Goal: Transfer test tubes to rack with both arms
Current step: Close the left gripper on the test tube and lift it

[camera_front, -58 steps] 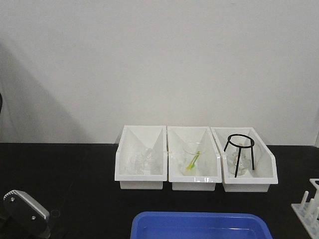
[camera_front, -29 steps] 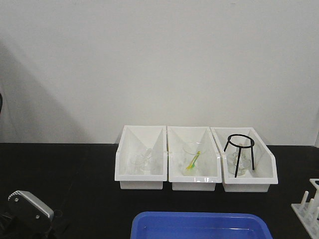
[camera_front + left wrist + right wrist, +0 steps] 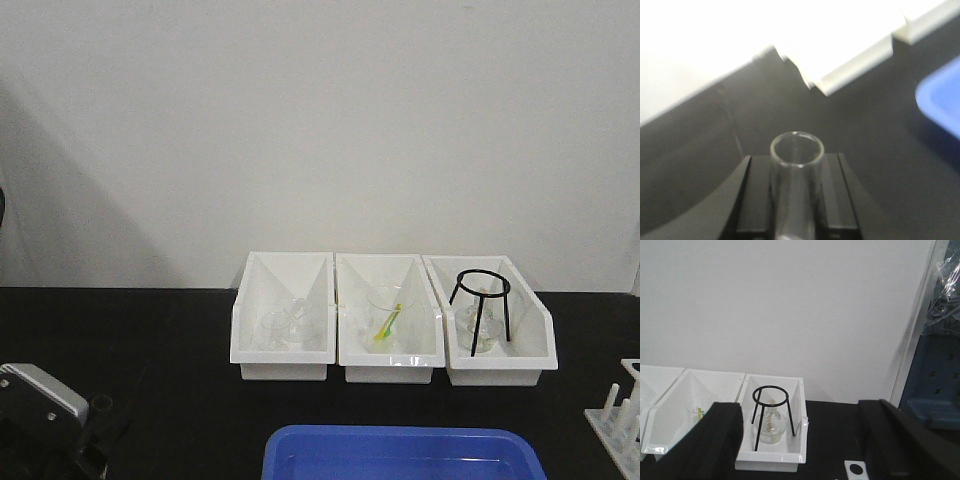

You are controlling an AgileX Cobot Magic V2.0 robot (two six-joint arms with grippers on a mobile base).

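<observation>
The left gripper (image 3: 795,162) is closed on a slim clear glass test tube (image 3: 796,195). Its two black fingers (image 3: 758,200) press the tube from both sides, and the open round rim points up toward the wrist camera, over the black table (image 3: 865,125). In the front view the left arm (image 3: 35,415), black with a silver-grey joint cover, is low in the bottom left corner. The small white plastic rack (image 3: 615,415) with upright pegs stands at the right edge of that view, partly cut off and well apart from this arm. A blue plastic tray (image 3: 400,434) lies between them at the bottom edge, and behind it three white rectangular bins (image 3: 283,365) stand in a row. The right gripper (image 3: 800,407) has its black fingers (image 3: 720,440) spread wide apart. It faces the rightmost bin, where a black wire tripod (image 3: 758,425) stands over a small round glass flask (image 3: 771,429).
</observation>
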